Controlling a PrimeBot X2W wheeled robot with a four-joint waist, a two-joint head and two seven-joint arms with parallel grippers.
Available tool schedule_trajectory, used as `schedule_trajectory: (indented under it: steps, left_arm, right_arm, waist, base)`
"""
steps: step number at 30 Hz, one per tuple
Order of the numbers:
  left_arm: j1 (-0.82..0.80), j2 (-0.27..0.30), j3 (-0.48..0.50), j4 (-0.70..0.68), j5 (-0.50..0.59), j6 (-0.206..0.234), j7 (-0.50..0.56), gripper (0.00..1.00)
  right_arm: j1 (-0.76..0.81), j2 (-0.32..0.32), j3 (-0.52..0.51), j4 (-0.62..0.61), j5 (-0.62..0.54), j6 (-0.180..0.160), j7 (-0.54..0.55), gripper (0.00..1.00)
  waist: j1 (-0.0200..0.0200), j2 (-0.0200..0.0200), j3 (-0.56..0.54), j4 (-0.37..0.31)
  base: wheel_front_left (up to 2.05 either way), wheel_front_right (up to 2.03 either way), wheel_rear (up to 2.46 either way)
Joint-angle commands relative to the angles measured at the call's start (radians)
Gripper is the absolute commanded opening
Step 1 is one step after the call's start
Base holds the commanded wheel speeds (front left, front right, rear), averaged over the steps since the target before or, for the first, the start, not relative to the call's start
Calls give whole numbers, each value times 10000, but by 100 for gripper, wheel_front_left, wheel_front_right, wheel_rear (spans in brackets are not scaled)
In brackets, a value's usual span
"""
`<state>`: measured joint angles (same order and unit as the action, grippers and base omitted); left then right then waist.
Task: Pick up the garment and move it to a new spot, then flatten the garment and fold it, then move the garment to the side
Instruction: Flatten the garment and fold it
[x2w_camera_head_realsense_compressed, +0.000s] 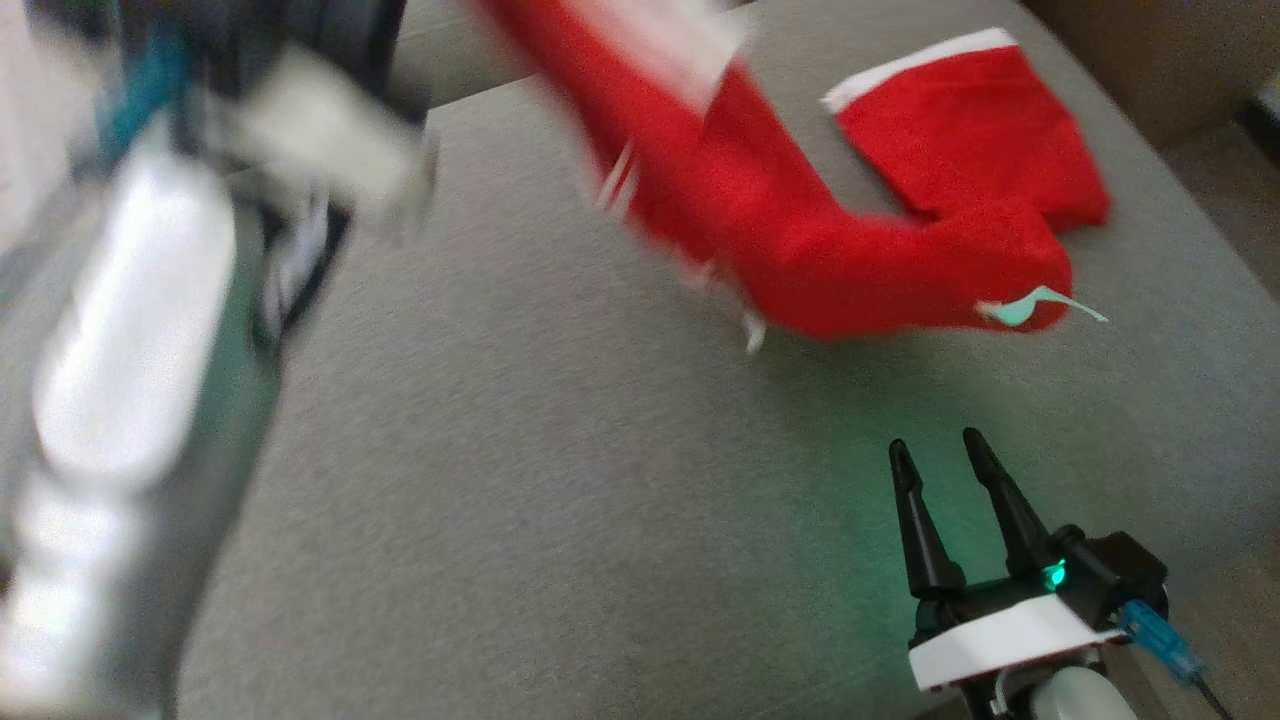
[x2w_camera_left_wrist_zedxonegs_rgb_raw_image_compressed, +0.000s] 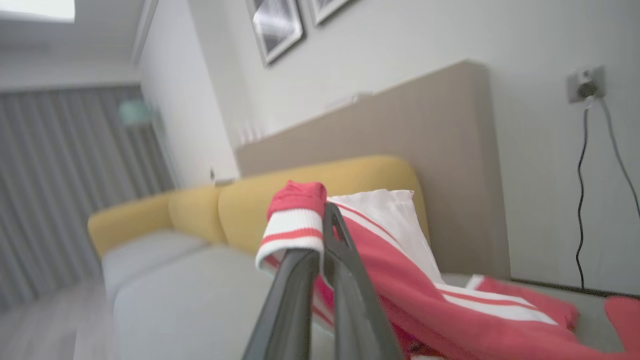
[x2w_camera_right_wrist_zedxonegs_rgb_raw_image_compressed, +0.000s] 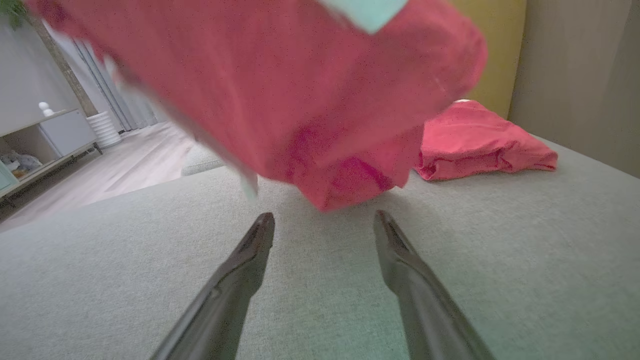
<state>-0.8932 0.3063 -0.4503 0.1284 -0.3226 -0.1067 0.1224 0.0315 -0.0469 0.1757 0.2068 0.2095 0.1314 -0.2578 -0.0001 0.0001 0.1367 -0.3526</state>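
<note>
At the left fingers (x2w_camera_left_wrist_zedxonegs_rgb_raw_image_compressed: 330, 240), the pair is together and clamped on the striped cuff (x2w_camera_left_wrist_zedxonegs_rgb_raw_image_compressed: 292, 227) of the red garment (x2w_camera_head_realsense_compressed: 850, 270). The hold takes in the cuff alone, so the probable fault is slippage. The weight of the hanging cloth, or its swing above the grey seat (x2w_camera_head_realsense_compressed: 500, 520), may pull the cuff free. In the head view the garment runs from 12 o'clock, raised, down to 2 o'clock, where its far part hangs above the seat. The right fingers (x2w_camera_head_realsense_compressed: 912, 510), at 5 o'clock, stand apart and hold nothing. The low fold of the garment hangs just beyond their tips toward 12 o'clock, so cloth swept across them may snag. The left forearm (x2w_camera_head_realsense_compressed: 130, 330), blurred, occupies 9 o'clock. Outward, in the left wrist view, a yellow sofa back (x2w_camera_left_wrist_zedxonegs_rgb_raw_image_compressed: 360, 172) and a beige panel (x2w_camera_left_wrist_zedxonegs_rgb_raw_image_compressed: 450, 150) stand behind the seat and limit placement that way. A cable (x2w_camera_left_wrist_zedxonegs_rgb_raw_image_compressed: 580, 200) hangs from a wall socket (x2w_camera_left_wrist_zedxonegs_rgb_raw_image_compressed: 582, 85) at 2 o'clock, well apart from the garment.
</note>
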Motion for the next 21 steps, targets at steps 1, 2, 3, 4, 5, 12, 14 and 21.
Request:
schedule_trajectory:
  steps: [1, 2, 3, 4, 5, 12, 14, 21]
  left_arm:
    - [1433, 538, 633, -520, -349, 456, -18, 0]
    - [2310, 560, 828, -667, -612, 710, -143, 0]
    - [3210, 543, 1016, -782, -884, 941, -331, 0]
    - [4046, 526, 1159, -870, -1076, 1128, -596, 0]
    - [4046, 526, 1159, -870, -1076, 1128, -596, 0]
    - [7905, -482, 1634, -129, -2284, 1499, -2959, 0]
    - [8447, -953, 1601, 322, -2596, 1466, -3302, 57]
    - [8834, -620, 1396, 342, -2239, 1798, -2937, 100]
  right_arm:
    - [-310, -34, 151, -354, -109, -7, -40, 100]
    - [-348, -34, 104, -370, -130, -7, -40, 100]
    - [-383, -34, 34, -388, -157, -7, -40, 100]
    - [-419, -34, -22, -398, -190, -7, -40, 100]
    - [-419, -34, -22, -398, -190, -7, -40, 100]
    - [-559, -33, -285, -404, -495, -7, -40, 100]
    - [-588, -33, -319, -393, -585, -7, -40, 100]
    - [-674, -33, -212, -405, -649, -7, -40, 100]
  waist:
    - [1, -1, 216, 604]
    - [1, -1, 284, 759]
    - [1, -1, 369, 928]
    - [1, -1, 452, 1080]
    - [1, -1, 452, 1080]
    - [1, -1, 790, 2081]
    - [1, -1, 796, 2348]
    - [1, -1, 877, 2521]
  base:
    - [0, 0, 0]
    - [0, 0, 0]
    - [0, 0, 0]
    - [0, 0, 0]
    - [0, 0, 0]
    - [0, 0, 0]
    - [0, 0, 0]
    - [0, 0, 0]
